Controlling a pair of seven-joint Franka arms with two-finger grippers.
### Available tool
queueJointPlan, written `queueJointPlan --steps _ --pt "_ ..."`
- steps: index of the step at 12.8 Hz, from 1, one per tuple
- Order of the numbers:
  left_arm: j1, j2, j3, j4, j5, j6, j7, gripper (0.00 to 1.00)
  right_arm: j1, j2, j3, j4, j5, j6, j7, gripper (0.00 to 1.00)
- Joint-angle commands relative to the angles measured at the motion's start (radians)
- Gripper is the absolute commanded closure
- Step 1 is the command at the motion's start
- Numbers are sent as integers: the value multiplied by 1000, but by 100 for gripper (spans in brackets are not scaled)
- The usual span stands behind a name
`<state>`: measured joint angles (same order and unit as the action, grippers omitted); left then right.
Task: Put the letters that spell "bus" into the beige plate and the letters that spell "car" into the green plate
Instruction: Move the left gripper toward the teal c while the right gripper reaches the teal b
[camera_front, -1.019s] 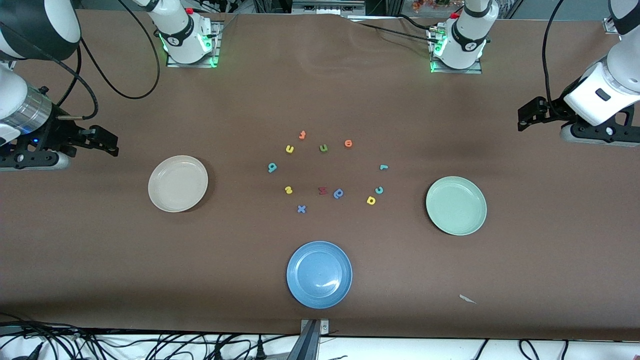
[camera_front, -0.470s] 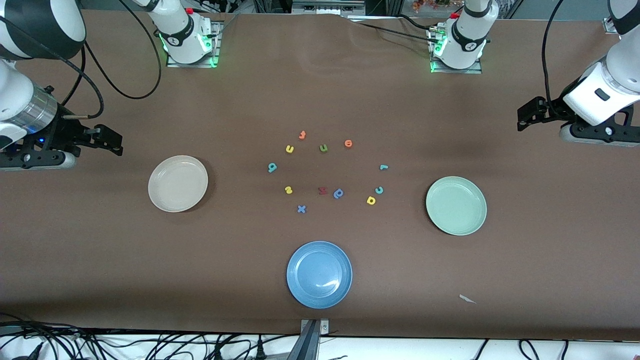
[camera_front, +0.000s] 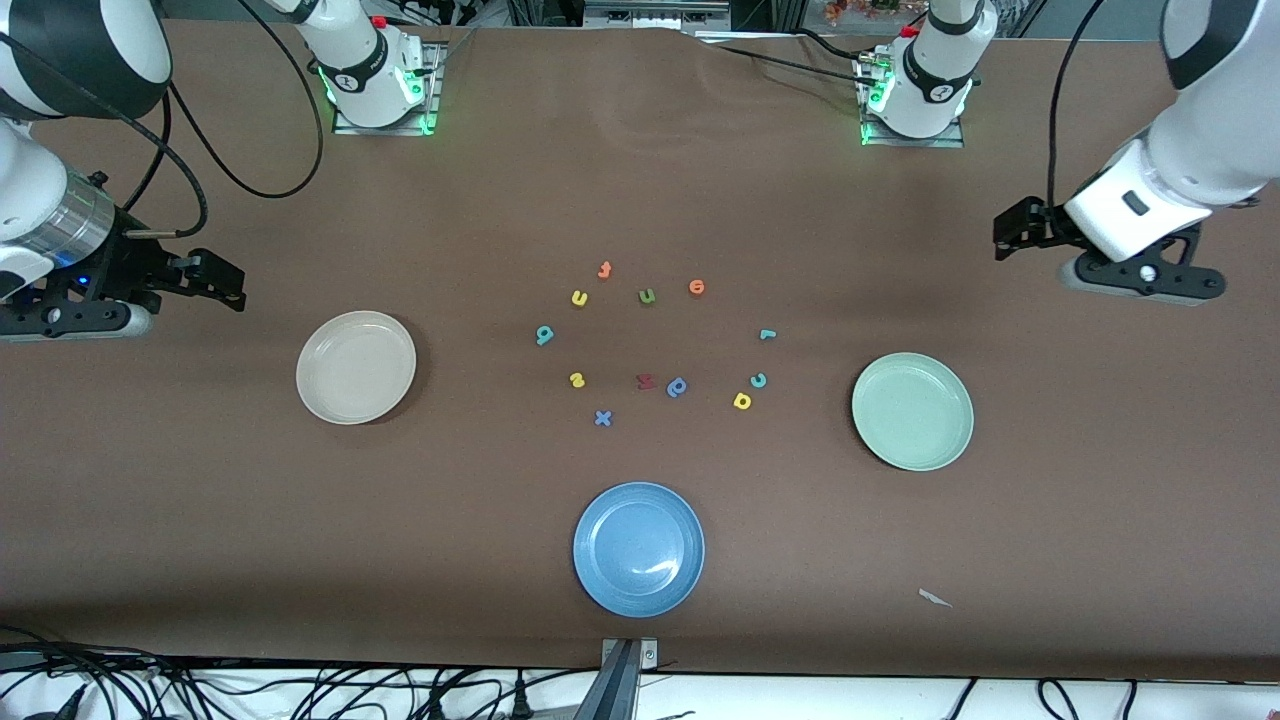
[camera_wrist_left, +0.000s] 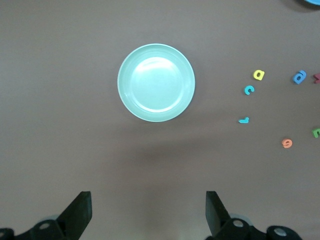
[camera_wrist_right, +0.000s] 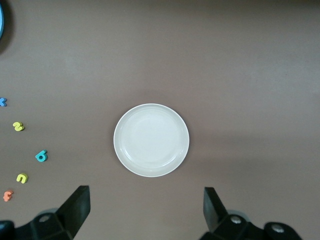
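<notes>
Hanging wide-jawed and empty over bare table, the left gripper (camera_front: 1003, 238) is facing the teal r (camera_front: 767, 334), c (camera_front: 759, 380) and yellow a (camera_front: 742, 401) lying centre-ward beside the green plate (camera_front: 912, 455) (the right gripper (camera_front: 228, 285), equally wide, is waiting near the beige plate (camera_front: 355, 412)).

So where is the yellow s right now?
In the front view, the yellow s lies on the table among the scattered letters, on the side toward the beige plate, beside the dark red letter and just farther from the camera than the blue x.
</notes>
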<state>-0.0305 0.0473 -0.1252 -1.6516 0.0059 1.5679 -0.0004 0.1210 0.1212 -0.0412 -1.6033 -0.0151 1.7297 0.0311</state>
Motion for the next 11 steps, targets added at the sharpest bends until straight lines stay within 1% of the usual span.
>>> queueJointPlan --steps 1,2,4,6,7,9,10,11 --pt "-6 55 -27 61 -20 -17 23 0 6 -3 1 3 3 -16 27 0" --pt "-17 74 -51 79 -18 -19 20 0 23 0 1 0 1 -15 53 0" --pt "-55 115 -77 81 -23 -20 8 0 45 8 1 -3 3 -9 84 0" --pt "-110 221 -80 96 -35 -6 11 0 74 11 1 -3 3 -7 124 0" --pt "-141 268 -80 119 -34 41 10 0 86 15 1 -3 1 -5 144 0" --pt "-173 351 -80 124 -26 195 14 0 111 31 1 -9 4 1 171 0" --pt "-201 391 -80 121 -26 239 14 0 132 40 1 -14 3 16 205 0" --pt "-218 420 -80 122 -27 253 11 0 158 50 1 -27 3 37 248 0"
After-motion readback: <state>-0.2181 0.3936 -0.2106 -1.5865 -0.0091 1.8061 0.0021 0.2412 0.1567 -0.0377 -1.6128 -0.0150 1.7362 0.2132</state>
